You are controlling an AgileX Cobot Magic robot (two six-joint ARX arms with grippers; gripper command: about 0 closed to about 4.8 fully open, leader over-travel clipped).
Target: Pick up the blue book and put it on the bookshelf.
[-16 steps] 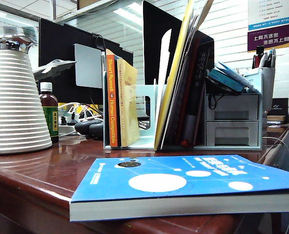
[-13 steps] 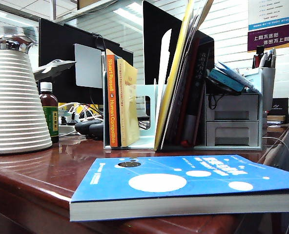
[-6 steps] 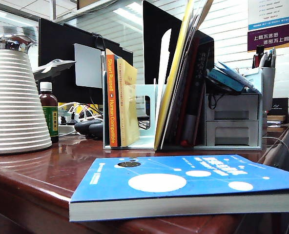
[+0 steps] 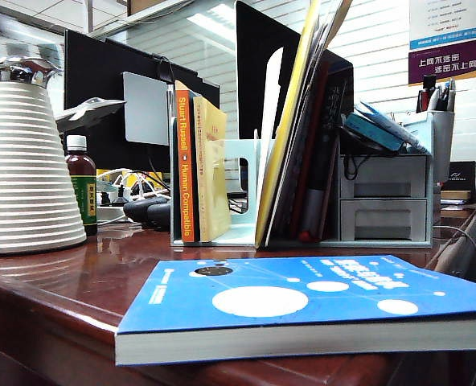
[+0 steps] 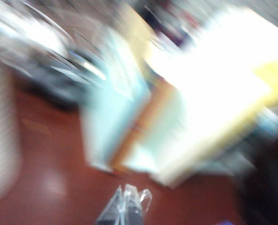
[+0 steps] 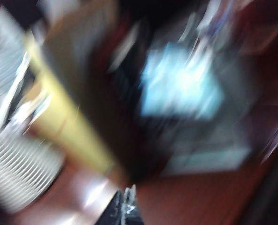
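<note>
Nothing on the tabletop [image 4: 69, 277] has shifted across the exterior frames; only both wrist views now smear with motion. The blue book [image 4: 302, 299] lies flat at the near edge, well apart from the bookshelf [image 4: 242, 161] behind it. The left end effector [image 5: 125, 206] and right end effector [image 6: 126, 206] are closed and empty high above the cluttered desk. Judged: the softcover is fairly heavy, flexible and glossy, so it should be gripped at the overhanging near edge or spine.
</note>
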